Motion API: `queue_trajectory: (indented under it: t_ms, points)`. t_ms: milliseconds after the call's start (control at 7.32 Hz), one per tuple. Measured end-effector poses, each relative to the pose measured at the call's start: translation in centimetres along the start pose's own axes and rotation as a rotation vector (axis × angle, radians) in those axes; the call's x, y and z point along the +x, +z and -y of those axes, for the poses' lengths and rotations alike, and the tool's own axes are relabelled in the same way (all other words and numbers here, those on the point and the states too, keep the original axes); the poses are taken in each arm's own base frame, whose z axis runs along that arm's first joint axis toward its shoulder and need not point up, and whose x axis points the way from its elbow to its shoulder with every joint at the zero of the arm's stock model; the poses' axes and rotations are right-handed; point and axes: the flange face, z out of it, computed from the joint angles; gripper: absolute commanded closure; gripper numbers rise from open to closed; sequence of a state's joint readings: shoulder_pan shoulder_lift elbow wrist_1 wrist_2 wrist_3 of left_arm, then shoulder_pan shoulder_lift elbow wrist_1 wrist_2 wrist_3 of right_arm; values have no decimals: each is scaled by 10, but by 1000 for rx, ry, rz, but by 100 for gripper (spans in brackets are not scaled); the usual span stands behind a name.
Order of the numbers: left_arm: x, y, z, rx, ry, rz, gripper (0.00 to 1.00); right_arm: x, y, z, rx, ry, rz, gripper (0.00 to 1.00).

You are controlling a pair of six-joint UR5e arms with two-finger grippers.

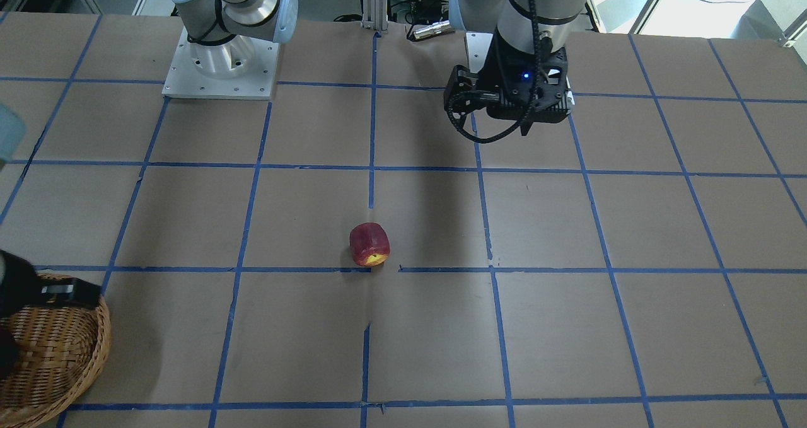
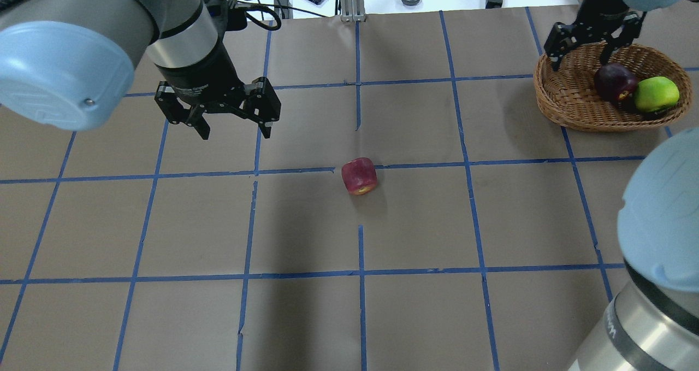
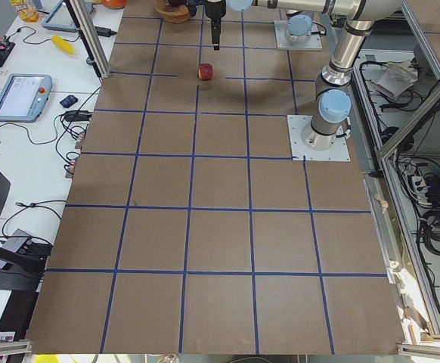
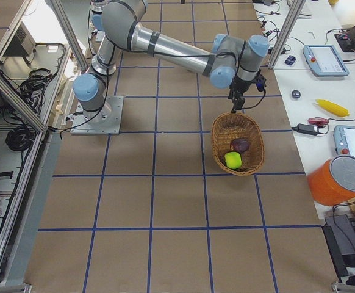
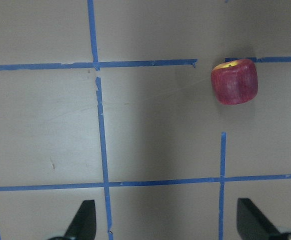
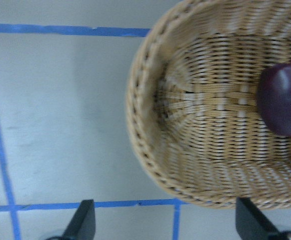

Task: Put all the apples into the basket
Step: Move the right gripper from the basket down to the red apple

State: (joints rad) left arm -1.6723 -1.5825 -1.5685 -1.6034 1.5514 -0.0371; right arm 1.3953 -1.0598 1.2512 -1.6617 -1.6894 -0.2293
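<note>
A: Where is the red apple [image 2: 359,176] logged?

B: It is logged near the middle of the table [image 2: 420,316]. It lies on its side, with the yellowish patch turned away from the robot, just beside a blue tape line [image 2: 295,170]. The purplish apple [image 2: 615,82] and the green apple [image 2: 655,93] are noted side by side inside the basket [image 2: 549,95] at the far right.

A: How are the grippers recorded?

B: The left gripper [image 2: 236,135] is recorded with its jaws spread wide and nothing held. It hangs above the table, to the left of the red apple and nearer in. In the left wrist view the apple is seen off toward the upper right, not between the fingers. The right gripper [image 2: 580,64] is likewise released and empty, and is placed over the basket's left end.

A: Which step is judged to be in hand, and how is it best done?

B: A pick of the last apple by the right arm is judged. The gripper should be shifted left and nearer until the apple is centred between the fingers, then lowered straight. Rolling is to be expected from an apple lying on its side, so the rounded flanks should be closed on evenly and low.
</note>
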Motion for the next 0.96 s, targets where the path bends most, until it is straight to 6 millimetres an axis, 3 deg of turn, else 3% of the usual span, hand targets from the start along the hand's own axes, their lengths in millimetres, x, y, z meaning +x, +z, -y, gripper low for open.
queue_trajectory:
  t_ms: [273,546,683,820,956]
  points:
    - [-54,-12,10,25,-2,-7,0,-143,-14,-13,0,-109,52,0]
    - [-74,-16,13,29,-29,-18,0,-251,3,-26,10,-203,64,0]
    - [-75,-16,11,21,-36,-22,0,-296,14,-36,12,-255,76,0]
    - [-75,-16,8,9,-52,-25,0,-325,23,-46,2,-292,100,0]
    - [-73,-16,5,2,-74,-33,0,-341,37,-53,-6,-311,141,0]
